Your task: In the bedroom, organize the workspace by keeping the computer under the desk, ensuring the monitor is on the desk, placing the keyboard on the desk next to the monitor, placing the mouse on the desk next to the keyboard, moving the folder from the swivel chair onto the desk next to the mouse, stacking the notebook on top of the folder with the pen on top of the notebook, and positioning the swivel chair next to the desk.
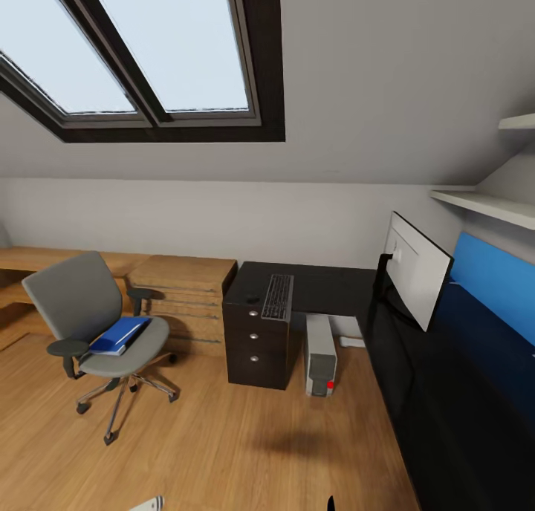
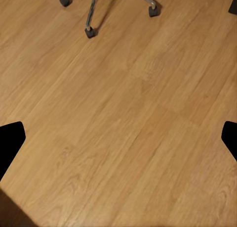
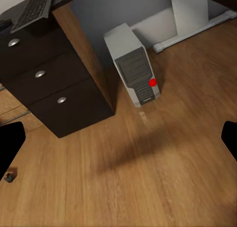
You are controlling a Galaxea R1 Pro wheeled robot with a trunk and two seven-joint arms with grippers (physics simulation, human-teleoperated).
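From the head camera I look into an attic bedroom with a slanted ceiling, a skylight (image 1: 141, 50) and a wooden floor (image 1: 223, 451). A dark L-shaped desk (image 1: 327, 282) fills the right corner, with a three-drawer unit (image 1: 256, 340) under its left end. A keyboard (image 1: 278, 297) lies flat on the desk above the drawers, and a small dark mouse (image 1: 253, 298) sits just to its left. Further right, a monitor (image 1: 416, 269) stands on the desk, its pale back turned toward me. A grey computer tower (image 1: 321, 355) with a red light stands on the floor in the opening under the desk, beside the drawers. A grey swivel chair (image 1: 96, 325) stands well left of the desk, in front of a low wooden cabinet (image 1: 182, 292). A blue folder (image 1: 119, 334) lies on the chair's seat. I cannot make out a notebook or pen. The left gripper (image 2: 118, 140) hangs over bare floor near the chair's wheels, its dark fingertips (image 2: 10, 140) wide apart and holding nothing. The right gripper (image 3: 118, 140) looks down at the tower and drawers, fingers (image 3: 11, 138) likewise spread wide and empty.
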